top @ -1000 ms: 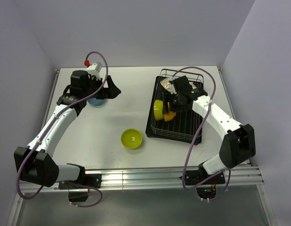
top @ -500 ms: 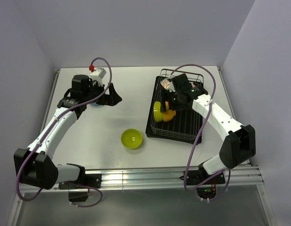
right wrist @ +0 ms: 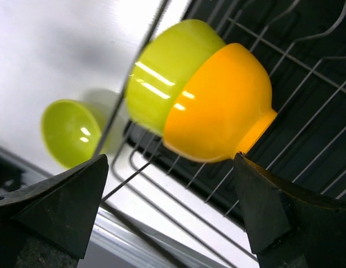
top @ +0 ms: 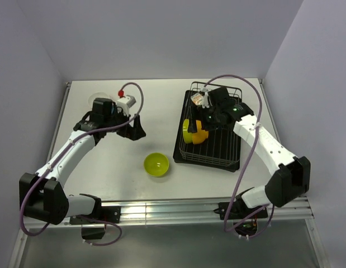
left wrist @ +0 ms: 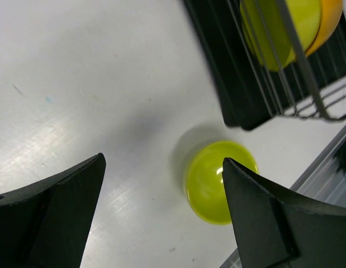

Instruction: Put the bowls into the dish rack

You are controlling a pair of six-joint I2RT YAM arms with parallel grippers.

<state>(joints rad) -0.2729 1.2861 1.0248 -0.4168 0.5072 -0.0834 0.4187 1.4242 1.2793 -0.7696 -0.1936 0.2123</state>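
A lime green bowl sits upright on the table; it also shows in the left wrist view. My left gripper hangs open and empty above the table, up and left of it. The black wire dish rack holds a second lime green bowl and an orange bowl, nested on their sides. My right gripper is open and empty just above them. A pale bowl with coloured marks lies at the rack's far left corner. The blue bowl is hidden.
A pale round shape shows at the far left behind my left arm; I cannot tell what it is. The rack's raised wire rim stands between the racked bowls and the table. A metal rail runs along the near edge.
My left gripper has moved right and nearer, away from the blue bowl, towards the table's middle. My right gripper has pulled back a little from the orange bowl.
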